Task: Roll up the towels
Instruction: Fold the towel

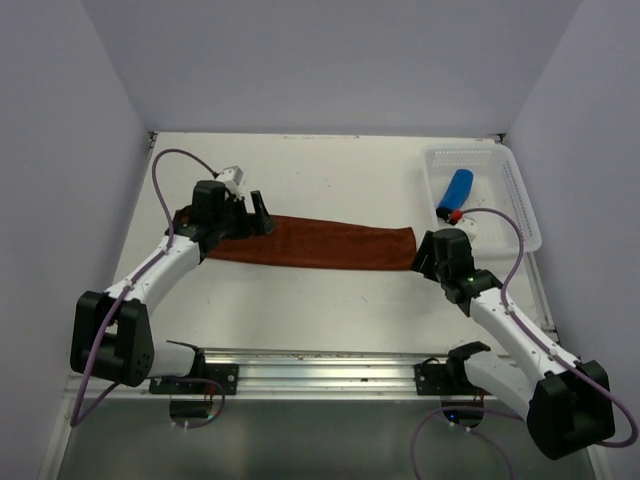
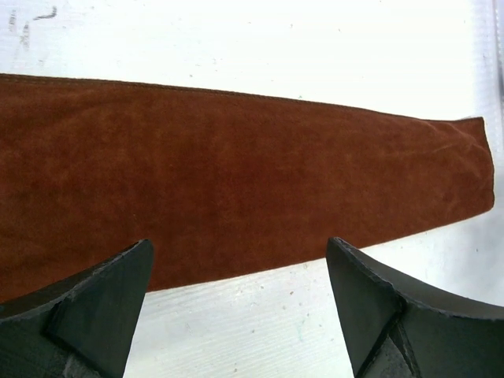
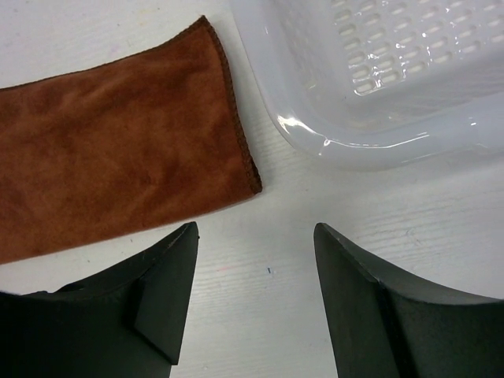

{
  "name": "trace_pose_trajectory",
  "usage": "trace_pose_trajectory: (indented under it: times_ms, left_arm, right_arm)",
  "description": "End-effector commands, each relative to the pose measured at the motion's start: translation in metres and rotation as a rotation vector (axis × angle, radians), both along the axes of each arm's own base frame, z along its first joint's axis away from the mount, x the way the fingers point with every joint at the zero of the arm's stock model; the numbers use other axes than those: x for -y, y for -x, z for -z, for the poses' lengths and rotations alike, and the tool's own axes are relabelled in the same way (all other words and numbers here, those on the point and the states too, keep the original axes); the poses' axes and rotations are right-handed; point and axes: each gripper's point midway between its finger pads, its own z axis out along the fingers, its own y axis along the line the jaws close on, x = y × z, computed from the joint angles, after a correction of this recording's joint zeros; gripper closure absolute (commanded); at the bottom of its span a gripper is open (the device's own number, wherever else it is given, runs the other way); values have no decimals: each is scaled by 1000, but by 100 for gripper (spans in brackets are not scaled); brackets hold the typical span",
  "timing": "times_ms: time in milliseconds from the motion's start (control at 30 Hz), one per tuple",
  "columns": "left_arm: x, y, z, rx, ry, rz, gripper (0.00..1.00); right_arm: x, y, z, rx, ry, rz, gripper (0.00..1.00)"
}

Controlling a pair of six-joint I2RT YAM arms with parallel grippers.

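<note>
White and lightly scuffed, the flat surface (image 1: 330,310) sits between plain pale lilac walls (image 1: 330,60), with a metal rail (image 1: 330,365) along its near edge carrying both arm bases. Across its middle the long rust-brown cloth towel (image 1: 310,242) lies flat and unrolled. The white plastic mesh basket (image 1: 520,190) stands at the far right, just beyond the towel's right end, and holds the smaller bright blue towel (image 1: 459,187), rolled up; only the overhead view shows that roll. The left wrist view shows what the overhead hides: the left gripper's fingers (image 2: 236,303) spread wide at the towel's near edge, holding nothing. The right wrist view shows the right gripper's fingers (image 3: 256,295) parted over bare surface beside the towel's hemmed corner and the basket's rounded corner, gripping nothing.
</note>
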Motion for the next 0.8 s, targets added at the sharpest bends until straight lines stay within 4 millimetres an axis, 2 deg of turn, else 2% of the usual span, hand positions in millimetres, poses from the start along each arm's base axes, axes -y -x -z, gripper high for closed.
trace_pose_trajectory:
  times_ms: [0, 133, 267, 467, 500, 700, 767]
  left_arm:
    - [16, 0, -13, 51, 24, 57, 6]
    - [16, 0, -17, 65, 19, 56, 6]
    - [15, 1, -22, 80, 13, 52, 6]
    - [18, 2, -24, 83, 14, 61, 6]
    - [18, 3, -24, 85, 15, 63, 5]
    - [21, 4, -26, 90, 13, 70, 5]
    - [22, 4, -26, 91, 16, 76, 5]
  right_arm:
    - [2, -1, 4, -15, -5, 60, 36]
    - [-8, -1, 20, -26, -13, 58, 38]
    - [-16, -6, 26, -41, 12, 56, 41]
    - [-13, -19, 28, -25, 43, 119, 48]
    - [-13, -20, 34, -39, 52, 121, 49]
    - [-20, -35, 41, -54, 47, 139, 52]
    - [-24, -41, 37, -22, 20, 137, 53]
